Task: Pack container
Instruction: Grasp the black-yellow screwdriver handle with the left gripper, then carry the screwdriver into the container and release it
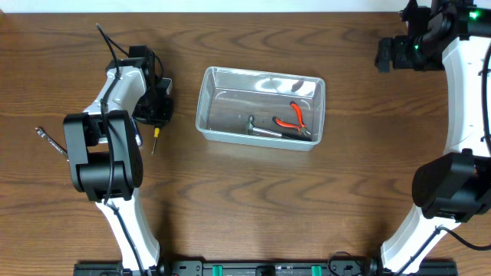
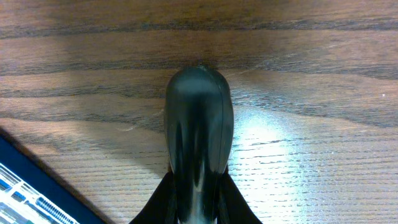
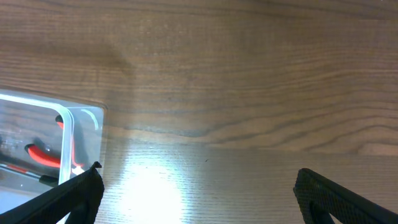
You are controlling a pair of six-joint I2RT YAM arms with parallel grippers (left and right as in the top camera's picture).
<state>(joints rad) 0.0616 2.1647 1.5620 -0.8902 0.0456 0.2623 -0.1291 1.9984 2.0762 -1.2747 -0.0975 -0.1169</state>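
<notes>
- Clear rectangular plastic container (image 1: pixel 262 74): midway between the bench (image 1: pixel 253 199) side edges, red-handled pliers (image 1: pixel 294 120) inside.
- Left gripper (image 1: pixel 159 113): clamped around a black screwdriver handle (image 2: pixel 199 137), toward the left edge.
- Right gripper (image 3: pixel 199 196): wide apart, empty, near the far right corner.

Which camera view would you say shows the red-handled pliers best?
Overhead: the pliers lie fully visible inside the container. The right wrist view catches only bits of red handle through the container's wall; the left wrist view shows none.
</notes>
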